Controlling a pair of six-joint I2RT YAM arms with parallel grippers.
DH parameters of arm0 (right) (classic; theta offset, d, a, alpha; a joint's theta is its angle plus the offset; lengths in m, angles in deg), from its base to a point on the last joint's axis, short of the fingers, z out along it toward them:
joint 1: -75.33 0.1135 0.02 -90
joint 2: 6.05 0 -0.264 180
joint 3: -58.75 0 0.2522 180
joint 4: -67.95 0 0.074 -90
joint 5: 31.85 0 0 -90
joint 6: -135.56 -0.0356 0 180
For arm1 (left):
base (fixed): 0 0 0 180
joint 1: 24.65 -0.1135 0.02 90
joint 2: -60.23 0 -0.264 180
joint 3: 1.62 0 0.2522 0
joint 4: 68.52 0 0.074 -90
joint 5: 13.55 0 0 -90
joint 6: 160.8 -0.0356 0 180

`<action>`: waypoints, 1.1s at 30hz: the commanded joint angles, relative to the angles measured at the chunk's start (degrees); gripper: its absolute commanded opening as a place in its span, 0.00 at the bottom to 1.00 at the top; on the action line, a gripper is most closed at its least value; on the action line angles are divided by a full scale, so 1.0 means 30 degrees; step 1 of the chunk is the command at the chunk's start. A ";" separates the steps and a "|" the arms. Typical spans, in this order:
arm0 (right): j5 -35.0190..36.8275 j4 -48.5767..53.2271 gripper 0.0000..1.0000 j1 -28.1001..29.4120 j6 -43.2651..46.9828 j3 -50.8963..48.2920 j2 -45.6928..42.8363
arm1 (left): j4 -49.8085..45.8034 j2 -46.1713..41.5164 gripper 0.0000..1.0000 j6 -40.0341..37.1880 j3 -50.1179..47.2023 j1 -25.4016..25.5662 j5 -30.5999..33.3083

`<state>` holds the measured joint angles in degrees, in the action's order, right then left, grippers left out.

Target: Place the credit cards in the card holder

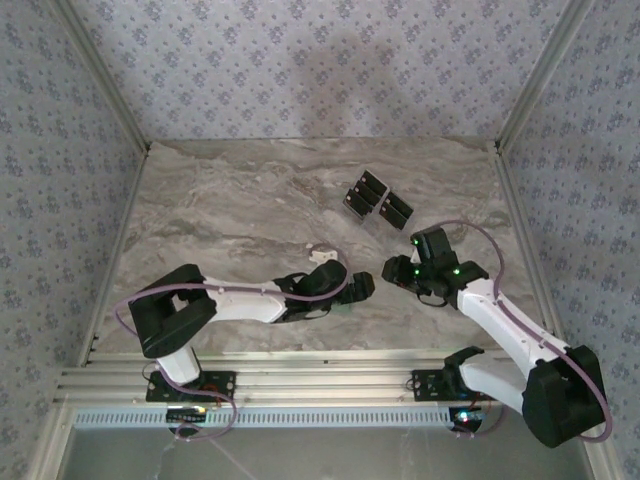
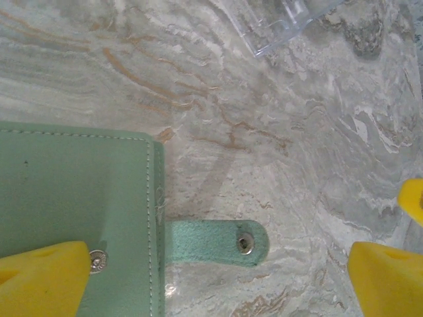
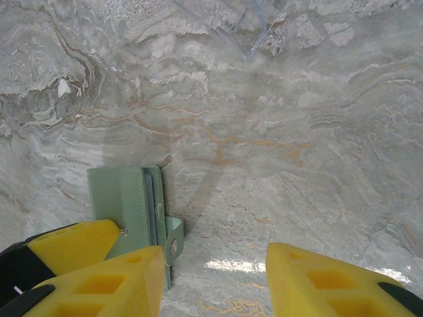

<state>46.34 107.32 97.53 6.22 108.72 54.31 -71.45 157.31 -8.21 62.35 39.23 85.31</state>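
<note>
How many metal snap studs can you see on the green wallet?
2. One stud on the card holder's panel, one at the tip of its strap. Others may be hidden.

Marbled table [image 1: 230, 200] under card holder [image 2: 73, 191], clear tray [image 2: 284, 23]

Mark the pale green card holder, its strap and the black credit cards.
Pale green card holder [image 2: 73, 191]: left wrist, panel.
Green snap strap [image 2: 205, 239]: left wrist, tab.
Black credit cards [image 1: 366, 192]: top external, left card.

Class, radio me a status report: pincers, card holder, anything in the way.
Left pincer open, right pincer open. Card holder shut, strap unsnapped, under left finger. Credit cards farther back, no obstruction seen.
</note>
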 commanded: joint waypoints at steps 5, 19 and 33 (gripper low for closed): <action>-0.0943 0.0579 0.47 0.0220 0.0470 0.0228 -0.0023 | -0.5948 -0.2033 1.00 -0.3699 0.4901 -0.0525 0.0028; 0.0700 0.1382 0.49 0.2615 0.0030 0.0470 0.0647 | -1.4313 -0.7077 1.00 -0.7381 0.2728 -0.2190 0.3506; 0.1653 0.1594 0.49 0.3765 0.0132 0.1304 0.2409 | -1.1285 -0.5044 1.00 -0.8198 0.0023 -0.2002 0.1064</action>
<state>49.86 110.31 108.37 6.40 110.55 60.93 -108.76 140.66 -31.34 61.59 32.76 90.45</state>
